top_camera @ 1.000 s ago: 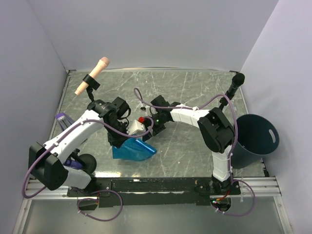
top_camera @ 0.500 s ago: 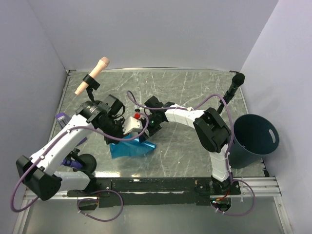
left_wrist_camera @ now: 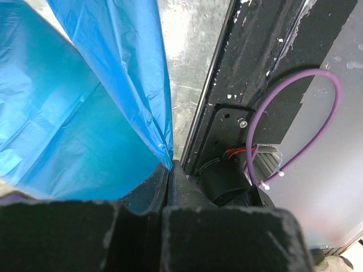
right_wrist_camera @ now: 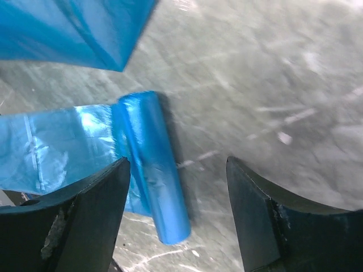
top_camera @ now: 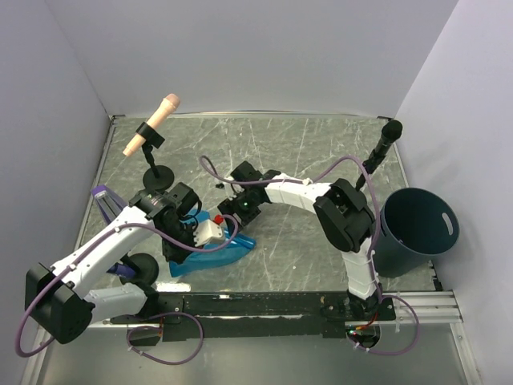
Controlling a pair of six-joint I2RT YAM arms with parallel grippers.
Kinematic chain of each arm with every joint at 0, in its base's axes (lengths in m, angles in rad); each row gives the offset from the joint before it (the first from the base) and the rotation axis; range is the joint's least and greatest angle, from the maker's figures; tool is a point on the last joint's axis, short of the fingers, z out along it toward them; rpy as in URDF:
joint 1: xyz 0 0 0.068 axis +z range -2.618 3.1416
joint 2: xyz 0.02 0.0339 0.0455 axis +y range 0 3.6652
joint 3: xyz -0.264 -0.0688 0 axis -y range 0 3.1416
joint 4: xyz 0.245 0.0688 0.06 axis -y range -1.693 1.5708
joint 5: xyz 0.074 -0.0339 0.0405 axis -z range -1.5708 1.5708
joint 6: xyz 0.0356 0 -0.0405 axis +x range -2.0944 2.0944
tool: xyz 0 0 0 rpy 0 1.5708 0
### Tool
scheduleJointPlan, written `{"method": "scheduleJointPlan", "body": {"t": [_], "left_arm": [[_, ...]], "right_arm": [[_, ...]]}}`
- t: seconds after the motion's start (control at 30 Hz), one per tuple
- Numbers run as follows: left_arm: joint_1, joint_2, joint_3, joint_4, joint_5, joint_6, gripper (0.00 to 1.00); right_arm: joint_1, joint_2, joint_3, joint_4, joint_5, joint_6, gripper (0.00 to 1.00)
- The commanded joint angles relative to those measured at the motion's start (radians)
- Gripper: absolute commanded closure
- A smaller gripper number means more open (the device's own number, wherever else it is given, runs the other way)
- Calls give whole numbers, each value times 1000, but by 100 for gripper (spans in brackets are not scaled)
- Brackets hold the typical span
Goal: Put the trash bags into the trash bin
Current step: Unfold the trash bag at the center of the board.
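Spanning most of the overhead view, the grey marbled worktop [top_camera: 321,152] carries everything we see. At its right edge, beside the right arm's base, stands the dark navy-teal trash bin [top_camera: 401,250], upright, its slot handle facing right; we see no blue film inside it. It stands well apart from the trash bags, which sit left of centre near the front edge.

The larger of these is a loose blue sheet [top_camera: 196,258], bunched on the worktop under the left arm. Our left hand [left_wrist_camera: 169,174] is clamped on it: the wrist view shows the fingers pressed together with the film's edge pinched at their tips and the rest hanging in broad folds.

Smaller is a tight blue roll [right_wrist_camera: 154,164], lying flat on the worktop with a length of film unwound from one side. Our right hand [right_wrist_camera: 177,167] hovers over it with the fingers apart, the roll lying between them and closer to one finger; we cannot tell whether that finger touches it.

A beige-headed microphone [top_camera: 152,124] stands at the back left, a black microphone [top_camera: 385,135] at the back right.
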Motion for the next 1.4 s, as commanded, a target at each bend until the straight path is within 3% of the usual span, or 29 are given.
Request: {"method": "scheduleJointPlan", "body": {"t": [0.0,0.33,0.43,0.53,0.63,0.73,0.93,1.03,1.1,1.13,1.2,1.27,1.37], "left_arm": [[2,-37,-27,39,11,9,99],[0,-89,-87,36,29,6,99],[-1,-96,-100,34,32,18,99],[2,-103,-106,51,34,26,99],[0,-93,-106,68,35,21,99],[0,-89,-103,76,45,15,99],[0,-92,-104,80,45,10,99],[0,-95,-107,83,48,4,99],[0,-99,-110,92,52,1,99],[0,-103,-112,106,52,-5,99],[0,-125,-126,140,52,-4,87],[0,-168,-149,193,54,4,66],[2,-276,-181,334,81,7,45]], "right_arm": [[74,159,-75,-104,28,-29,24],[114,269,-12,-162,54,-20,27],[111,272,-9,-162,46,-23,37],[104,286,-3,-171,68,-26,56],[103,300,9,-181,73,-23,54],[106,304,17,-182,68,-17,45],[117,343,2,-187,99,-9,50],[118,363,-14,-181,160,-2,75],[114,367,-15,-174,195,-2,100],[106,358,-18,-171,212,26,100],[77,306,-43,-150,235,32,100],[39,207,-87,-135,249,20,100],[-18,9,-136,-121,255,-41,100]]}}
